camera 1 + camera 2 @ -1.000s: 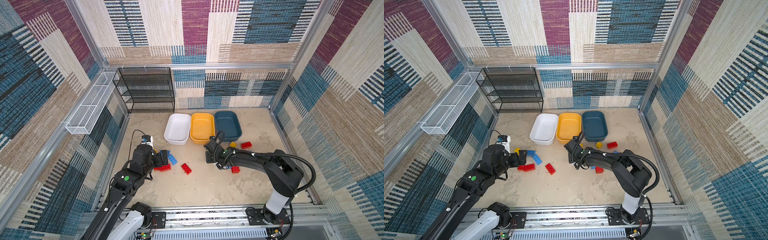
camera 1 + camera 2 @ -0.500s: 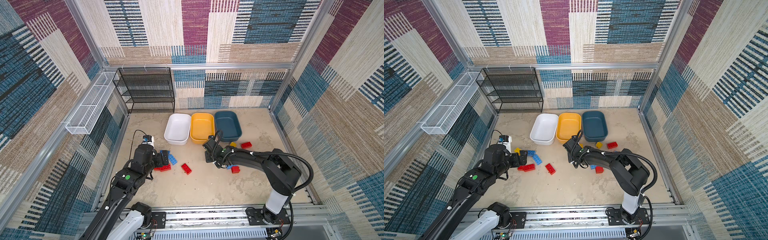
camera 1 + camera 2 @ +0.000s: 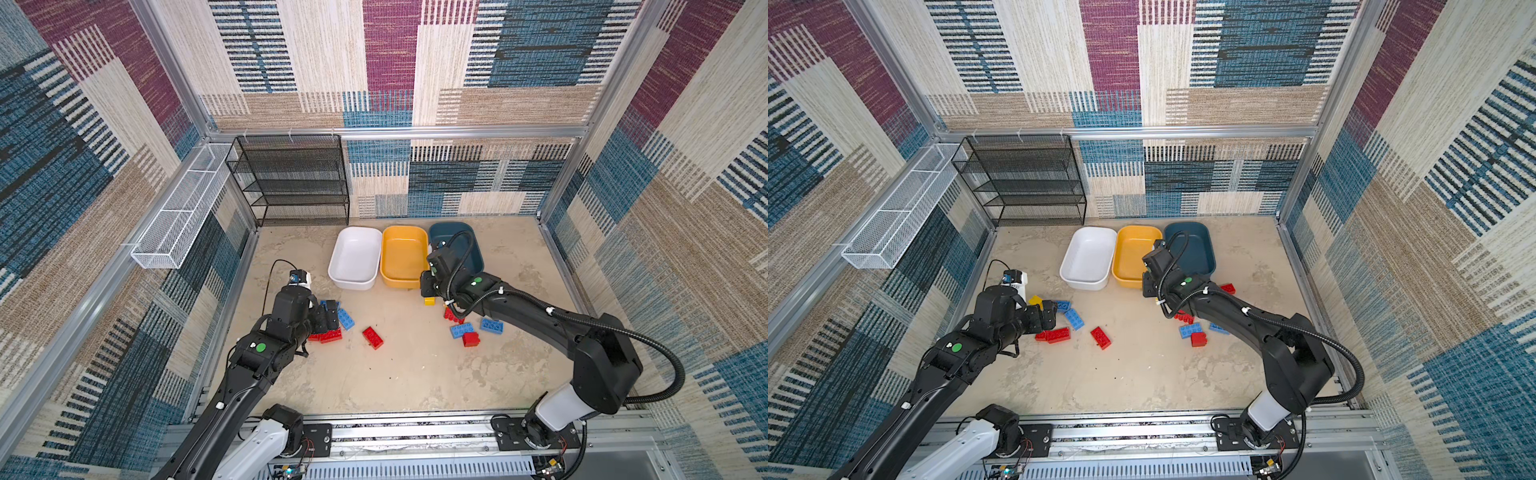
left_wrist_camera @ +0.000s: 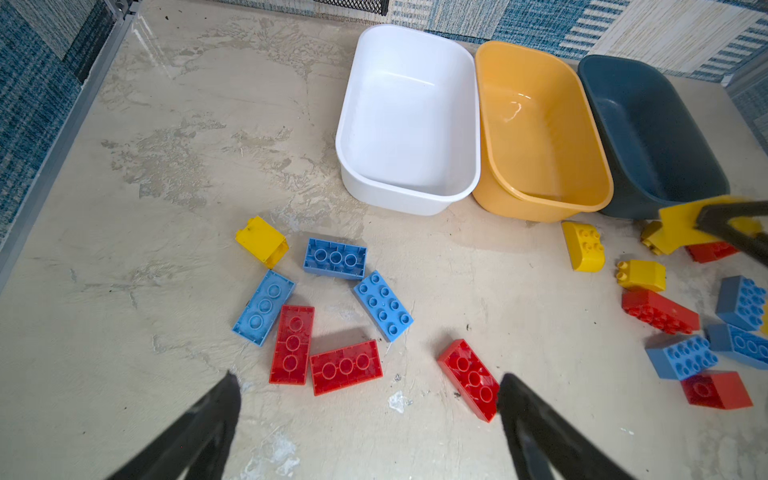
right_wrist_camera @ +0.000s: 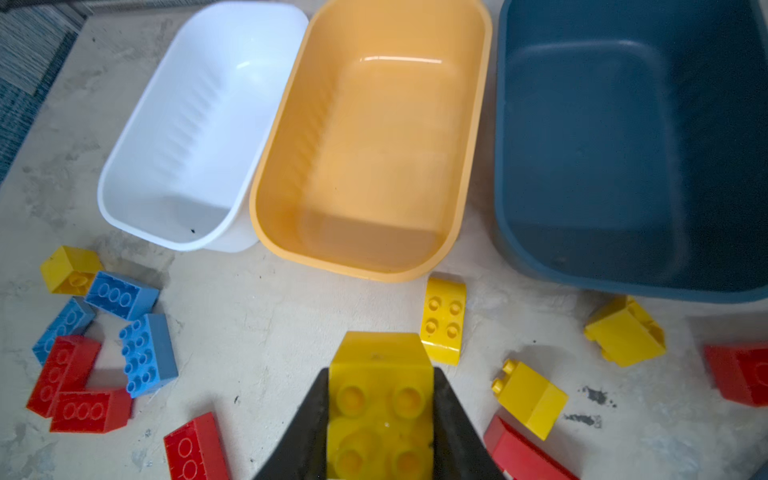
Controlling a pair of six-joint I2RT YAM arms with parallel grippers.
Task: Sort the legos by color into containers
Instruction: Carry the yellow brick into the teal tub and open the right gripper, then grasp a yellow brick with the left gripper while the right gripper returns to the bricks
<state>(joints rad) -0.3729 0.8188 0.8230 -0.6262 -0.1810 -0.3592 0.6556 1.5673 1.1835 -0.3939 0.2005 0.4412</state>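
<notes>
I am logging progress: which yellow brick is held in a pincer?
The yellow brick clamped by the right pincer, before the yellow-orange tub; the other yellow bricks lie loose on the floor.

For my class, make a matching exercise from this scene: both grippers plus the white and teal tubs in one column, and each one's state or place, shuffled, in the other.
Column one
1. left gripper
2. right gripper
3. white tub
4. teal tub

Column two
A. right end of the tub row in both top views
B. jaws shut on a yellow brick
C. jaws open, holding nothing
D. left end of the tub row in both top views

Pairs: 1-C, 2-B, 3-D, 4-A
</notes>
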